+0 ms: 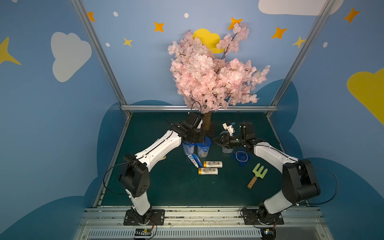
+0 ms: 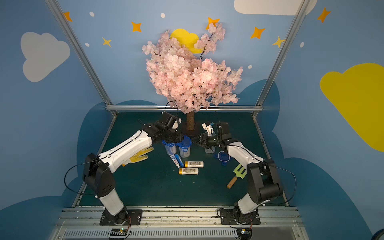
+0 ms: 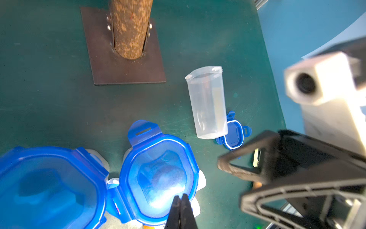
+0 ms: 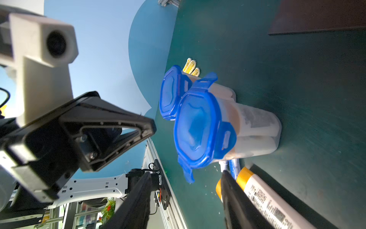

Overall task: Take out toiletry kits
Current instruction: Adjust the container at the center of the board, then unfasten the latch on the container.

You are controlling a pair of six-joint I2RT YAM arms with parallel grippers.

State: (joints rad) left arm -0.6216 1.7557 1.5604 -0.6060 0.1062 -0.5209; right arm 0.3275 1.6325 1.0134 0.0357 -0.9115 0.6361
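The tree trunk stands at the back of the bench. Just in front of the trunk, two clear jars stand side by side, each shut with a blue clip lid: the left jar and the right jar, with white bottles showing through its wall. The left hand, fingers pressed together and holding nothing, sits over the right jar's lid; I cannot tell whether it touches. The right hand is beside that jar, fingers spread, nothing between them.

Farther from the trunk, past the jars, a toothpaste tube and a blue wrapped piece lie touching. Just beyond them are the first white bottle and the second white bottle, their yellow caps pointing left. To the trunk's right, an open jar stands with a loose blue lid beside it.
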